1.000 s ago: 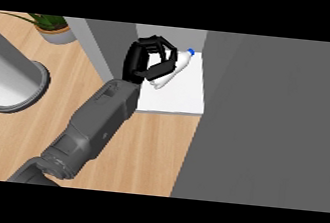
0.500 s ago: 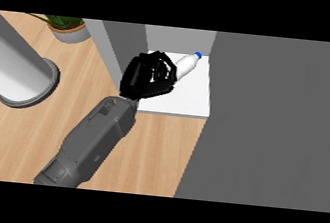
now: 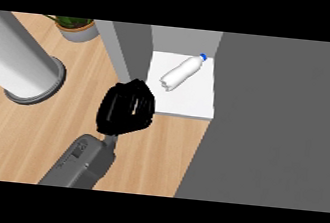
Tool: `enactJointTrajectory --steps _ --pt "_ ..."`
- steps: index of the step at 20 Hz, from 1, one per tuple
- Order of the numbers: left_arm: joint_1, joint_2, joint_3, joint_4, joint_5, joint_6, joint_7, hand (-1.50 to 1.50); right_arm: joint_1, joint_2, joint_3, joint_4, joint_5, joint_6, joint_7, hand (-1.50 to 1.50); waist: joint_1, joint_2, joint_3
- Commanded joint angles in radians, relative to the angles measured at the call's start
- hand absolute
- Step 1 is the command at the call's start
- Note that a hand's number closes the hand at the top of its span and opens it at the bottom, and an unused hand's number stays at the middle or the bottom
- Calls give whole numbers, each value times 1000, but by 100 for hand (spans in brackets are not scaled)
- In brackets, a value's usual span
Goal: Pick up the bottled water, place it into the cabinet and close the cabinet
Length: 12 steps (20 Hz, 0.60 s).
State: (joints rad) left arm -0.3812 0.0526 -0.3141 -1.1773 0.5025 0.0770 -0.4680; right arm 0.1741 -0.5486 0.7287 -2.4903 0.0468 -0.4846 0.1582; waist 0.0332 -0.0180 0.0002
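Note:
The bottled water (image 3: 181, 73), white with a blue cap, lies on its side on the white cabinet shelf (image 3: 191, 103), cap pointing up and to the right. My left hand (image 3: 127, 108) hovers over the wooden counter just left of the shelf's front corner, below the bottle and apart from it. Its fingers are relaxed and hold nothing. The grey cabinet door (image 3: 281, 125) stands open and fills the right of the view. My right hand does not show.
A large white cylinder on a grey base (image 3: 16, 66) stands at the left. A potted plant (image 3: 76, 27) sits at the back. The cabinet's grey side wall (image 3: 129, 50) rises just behind my hand. Wooden counter (image 3: 17, 139) spreads below.
My left hand has let go of the bottle and drawn back down and left, off the shelf. The bottle now lies alone on the shelf.

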Motion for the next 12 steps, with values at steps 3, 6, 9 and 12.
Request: enactJointTrajectory --steps 3,6,9,12 --pt "309 102 -55 -336 14 -10 40 150 -30 -40 86 -123 9 74 90 150 6 2 -1" --pt "404 128 -65 -477 17 21 65 150 -86 -31 135 -125 -18 130 118 150 2 6 -1" --pt "540 197 -60 -540 19 -40 7 150 -150 13 177 -115 -15 146 169 150 3 8 -2" --pt "606 253 -18 -660 53 -38 46 150 -179 73 239 -81 16 139 186 150 -2 6 -2"
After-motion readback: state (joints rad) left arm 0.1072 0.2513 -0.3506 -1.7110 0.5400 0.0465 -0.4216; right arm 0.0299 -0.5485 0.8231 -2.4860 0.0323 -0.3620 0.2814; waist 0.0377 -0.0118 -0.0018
